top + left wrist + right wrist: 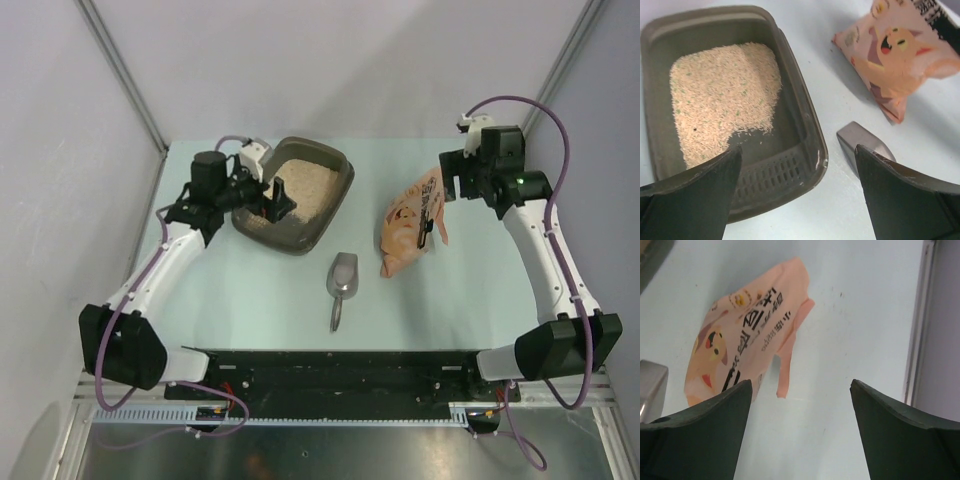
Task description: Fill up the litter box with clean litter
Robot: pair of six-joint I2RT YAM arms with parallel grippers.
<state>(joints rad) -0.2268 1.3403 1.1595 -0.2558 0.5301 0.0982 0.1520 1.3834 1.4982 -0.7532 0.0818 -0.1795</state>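
Note:
The dark grey-brown litter box [300, 240] sits at the back left of the table, and pale beige clean litter [305, 185] covers much of its floor. In the left wrist view the litter [720, 95] lies in the far part of the box [810, 125], and the near slotted end is bare. My left gripper [275, 200] is open and empty above the box's near end [797, 149]. My right gripper [463, 185] is open and empty above the table, just right of the pink bag [800, 382].
The salmon-pink cat bag [410, 225] lies on the table right of centre; it also shows in the left wrist view [895, 55] and the right wrist view [740, 350]. A grey metal scoop [342, 280] lies between box and bag, handle toward the near edge. Walls enclose the table's sides and back.

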